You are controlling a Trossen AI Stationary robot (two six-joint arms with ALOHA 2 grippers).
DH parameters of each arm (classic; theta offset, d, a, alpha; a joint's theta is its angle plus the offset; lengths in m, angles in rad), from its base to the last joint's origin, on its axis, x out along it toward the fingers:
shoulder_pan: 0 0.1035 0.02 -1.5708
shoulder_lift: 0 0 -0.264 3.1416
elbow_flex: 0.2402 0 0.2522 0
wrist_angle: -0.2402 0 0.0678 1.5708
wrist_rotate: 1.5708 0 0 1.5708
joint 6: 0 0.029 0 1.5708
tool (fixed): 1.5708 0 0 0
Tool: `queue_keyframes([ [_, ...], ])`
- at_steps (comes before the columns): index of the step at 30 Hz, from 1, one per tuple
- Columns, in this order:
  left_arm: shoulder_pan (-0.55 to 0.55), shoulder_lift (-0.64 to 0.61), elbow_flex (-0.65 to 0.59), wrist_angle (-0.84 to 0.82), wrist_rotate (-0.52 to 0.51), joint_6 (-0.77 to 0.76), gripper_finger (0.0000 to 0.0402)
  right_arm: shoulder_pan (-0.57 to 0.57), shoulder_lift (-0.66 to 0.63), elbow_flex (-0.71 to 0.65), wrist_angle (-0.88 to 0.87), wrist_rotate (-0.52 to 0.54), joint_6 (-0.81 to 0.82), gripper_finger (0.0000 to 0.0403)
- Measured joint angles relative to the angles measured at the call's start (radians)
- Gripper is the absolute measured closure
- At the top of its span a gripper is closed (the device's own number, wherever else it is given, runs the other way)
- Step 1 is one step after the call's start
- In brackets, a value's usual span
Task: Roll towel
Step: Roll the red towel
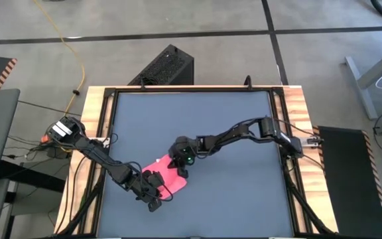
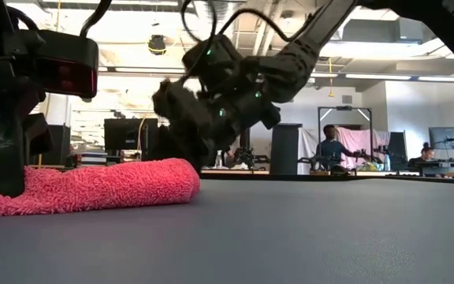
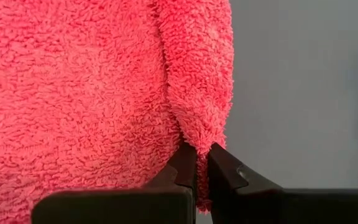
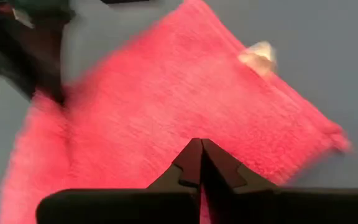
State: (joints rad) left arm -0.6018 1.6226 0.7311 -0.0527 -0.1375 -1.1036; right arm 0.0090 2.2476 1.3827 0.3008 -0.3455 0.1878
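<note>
Overhead, the pink towel [image 1: 166,174] lies near the bench's [image 1: 244,192] front-left, between the left gripper [image 1: 152,193] and the right gripper [image 1: 176,164]. At bench height it shows a thick folded edge. The left wrist view shows the left fingers clamped on the towel's edge. The right wrist view shows the right fingers closed, with nothing between them, over the fabric. With only the left grip, uneven pulling could skew the roll.

Robotics lab, rig table [image 1: 191,113], background workstations, monitors [image 2: 128,134], people [image 2: 333,150]
</note>
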Motion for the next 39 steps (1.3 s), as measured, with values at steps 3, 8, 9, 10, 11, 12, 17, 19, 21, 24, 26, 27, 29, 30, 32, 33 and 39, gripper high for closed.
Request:
queue_keyframes([
  [3,-0.001,0.0,0.0,-0.002,0.0,-0.001,0.0401,0.004,-0.005,0.001,-0.048,0.077,-0.021,0.038],
  [8,-0.003,0.0,0.0,-0.013,0.002,-0.002,0.0401,0.004,-0.012,0.002,-0.083,0.122,-0.021,0.0384],
  [9,-0.005,0.0,0.0,-0.021,0.001,-0.006,0.0401,0.007,-0.012,0.002,-0.089,0.132,-0.02,0.0382],
  [10,-0.008,0.0,0.0,-0.03,-0.002,-0.009,0.0401,0.011,-0.012,0.002,-0.091,0.133,-0.021,0.0379],
  [11,-0.009,0.0,0.0,-0.041,-0.002,-0.015,0.0401,0.013,-0.012,0.002,-0.09,0.134,-0.021,0.0376],
  [12,-0.009,0.0,0.0,-0.055,-0.002,-0.02,0.0401,0.016,-0.012,0.002,-0.087,0.135,-0.022,0.0373],
  [17,-0.008,0.0,0.0,-0.096,-0.004,-0.023,0.0401,0.029,-0.027,0.001,-0.091,0.141,-0.026,0.0359],
  [19,-0.008,0.0,0.0,-0.099,-0.004,-0.009,0.0401,0.029,-0.042,0.0,-0.103,0.141,-0.033,0.0353],
  [21,-0.007,0.0,0.0,-0.104,-0.004,-0.004,0.0401,0.029,-0.072,-0.005,-0.13,0.14,-0.049,0.0347],
  [24,-0.006,-0.001,0.001,-0.118,0.0,0.001,0.0401,0.029,-0.137,-0.034,-0.124,0.14,-0.073,0.034],
  [26,-0.006,-0.002,0.001,-0.12,0.0,0.016,0.0401,0.035,-0.176,-0.067,-0.104,0.141,-0.088,0.0336],
  [27,-0.006,-0.002,0.001,-0.12,0.001,0.02,0.0401,0.039,-0.198,-0.096,-0.082,0.14,-0.091,0.0334],
  [29,-0.006,-0.002,0.001,-0.124,0.002,0.022,0.0401,0.053,-0.241,-0.174,-0.005,0.14,-0.092,0.0331],
  [30,-0.006,-0.002,0.001,-0.126,0.004,0.022,0.0401,0.063,-0.258,-0.218,0.064,0.139,-0.096,0.0329],
  [32,-0.006,-0.002,0.001,-0.131,0.012,0.021,0.0401,0.09,-0.291,-0.311,0.172,0.138,-0.13,0.0324],
  [33,-0.005,-0.002,0.001,-0.131,0.016,0.02,0.0401,0.108,-0.295,-0.348,0.233,0.137,-0.171,0.0321],
  [39,-0.002,-0.002,0.001,-0.13,0.034,-0.009,0.0401,0.238,-0.295,-0.419,0.322,0.233,-0.419,0.0275],
])
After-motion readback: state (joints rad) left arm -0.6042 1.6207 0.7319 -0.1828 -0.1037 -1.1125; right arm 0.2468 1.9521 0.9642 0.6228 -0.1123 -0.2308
